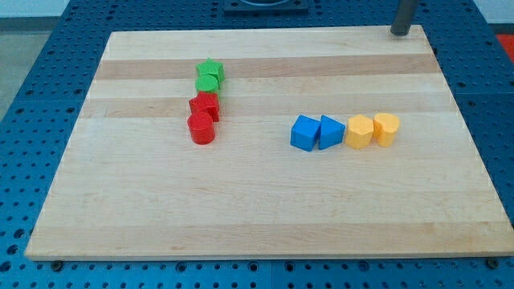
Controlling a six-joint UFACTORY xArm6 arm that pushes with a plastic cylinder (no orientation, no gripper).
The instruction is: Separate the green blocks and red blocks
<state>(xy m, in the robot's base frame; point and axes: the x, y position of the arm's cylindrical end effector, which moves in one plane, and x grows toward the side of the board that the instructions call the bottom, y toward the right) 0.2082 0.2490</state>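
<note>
Two green blocks and two red blocks stand in a touching column left of the board's middle. From the top: a green star point(211, 69), a green block point(207, 83), a red star-like block point(205, 105) and a red cylinder point(201, 128). My tip point(400, 33) is at the board's top right corner, far from all blocks.
A row of four touching blocks lies right of middle: a blue block point(304, 132), a blue triangular block point(330, 132), a yellow block point(359, 132) and a yellow block point(386, 128). The wooden board point(257, 201) rests on a blue perforated table.
</note>
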